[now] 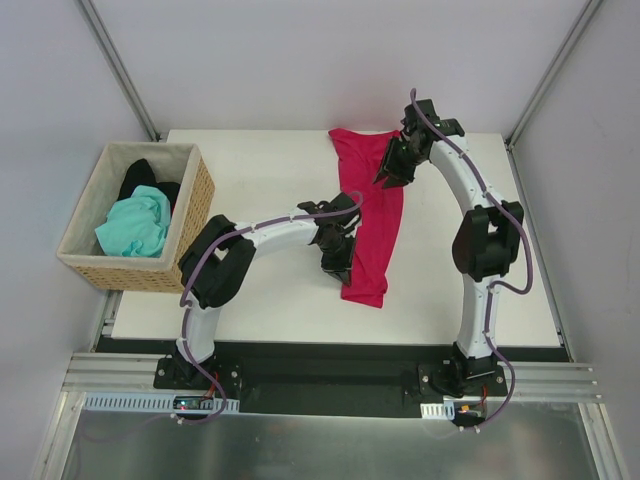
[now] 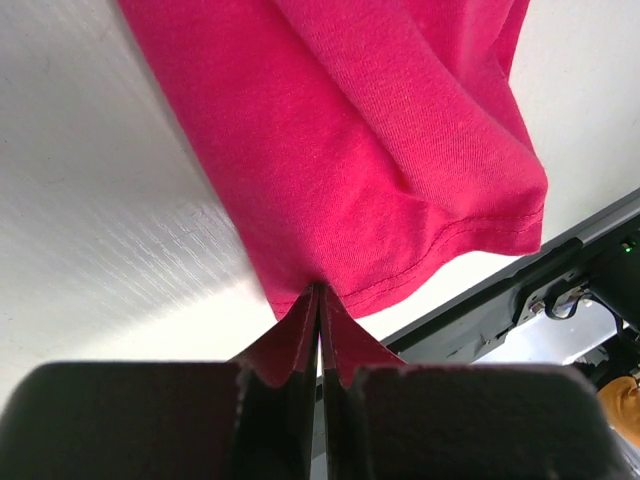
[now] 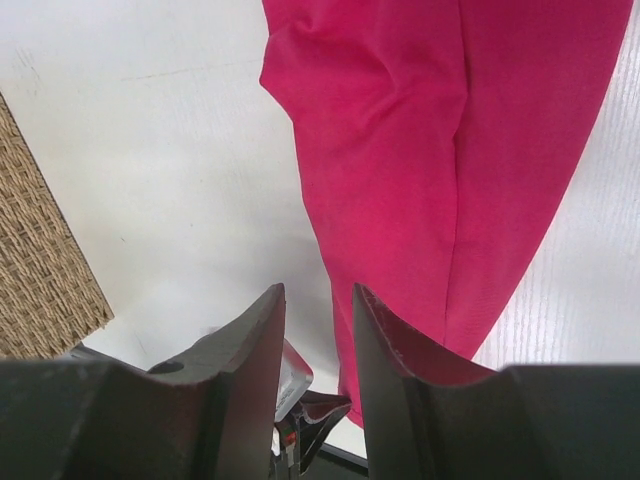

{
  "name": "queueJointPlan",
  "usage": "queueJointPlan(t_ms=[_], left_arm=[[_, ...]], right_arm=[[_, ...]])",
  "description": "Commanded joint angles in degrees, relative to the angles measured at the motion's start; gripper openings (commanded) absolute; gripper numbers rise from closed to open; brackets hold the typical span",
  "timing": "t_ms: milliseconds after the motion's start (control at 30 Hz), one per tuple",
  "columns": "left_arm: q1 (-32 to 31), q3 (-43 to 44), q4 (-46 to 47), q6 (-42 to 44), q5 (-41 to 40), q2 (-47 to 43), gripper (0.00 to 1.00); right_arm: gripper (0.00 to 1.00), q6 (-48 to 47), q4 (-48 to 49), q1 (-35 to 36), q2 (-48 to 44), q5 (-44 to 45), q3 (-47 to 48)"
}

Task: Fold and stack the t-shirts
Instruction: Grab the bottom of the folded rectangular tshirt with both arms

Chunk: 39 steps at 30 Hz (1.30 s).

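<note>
My left wrist camera shows what the overhead view hides: my left claw is pressed together on the hem edge of the crimson t-shirt. From overhead the shirt is a long narrow strip on the table, running lengthwise from my left claw to my right claw, whose fingers stand spread, gripping nothing

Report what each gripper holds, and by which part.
The left gripper pinches the crimson t-shirt at its edge near the hem. The right gripper holds nothing; its jaws stand apart.
</note>
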Motion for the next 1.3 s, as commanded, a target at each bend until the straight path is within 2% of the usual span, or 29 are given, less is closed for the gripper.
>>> queueJointPlan(t_ms=[0,133,233,467,700,833,867,1267], left_arm=[[0.18,0.94,-0.92,0.62,0.79,0.53,0.00],[0.45,0.06,-1.01,0.53,0.88,0.27,0.08],[0.62,-0.38,-1.01,0.62,1.14,0.27,0.19],[0.54,-1.53,-1.01,0.71,1.49,0.53,0.21],[0.80,-1.97,-1.01,0.71,1.67,1.24,0.19],[1.15,-2.05,-1.01,0.62,1.67,1.94,0.06],[1.24,-2.23,-1.01,0.62,1.58,1.85,0.00],[2.73,-4.07,-1.01,0.35,-0.88,-0.43,0.00]], right_arm=[[0.37,1.49,-0.46,-0.57,-2.25,-1.63,1.56],[0.36,1.76,-0.29,-0.48,-1.63,-1.63,2.53],[0.37,1.94,-0.38,-0.48,-1.37,-1.72,2.97],[0.37,2.20,-0.46,-0.57,-1.28,-1.64,3.14],[0.37,2.99,-0.55,-0.83,-1.19,-1.98,4.46],[0.37,3.17,-0.64,-1.01,-1.19,-2.07,5.51],[0.37,3.16,-0.64,-1.01,-1.19,-2.07,5.78],[0.37,4.13,-0.29,-1.19,-0.75,-2.69,5.78]])
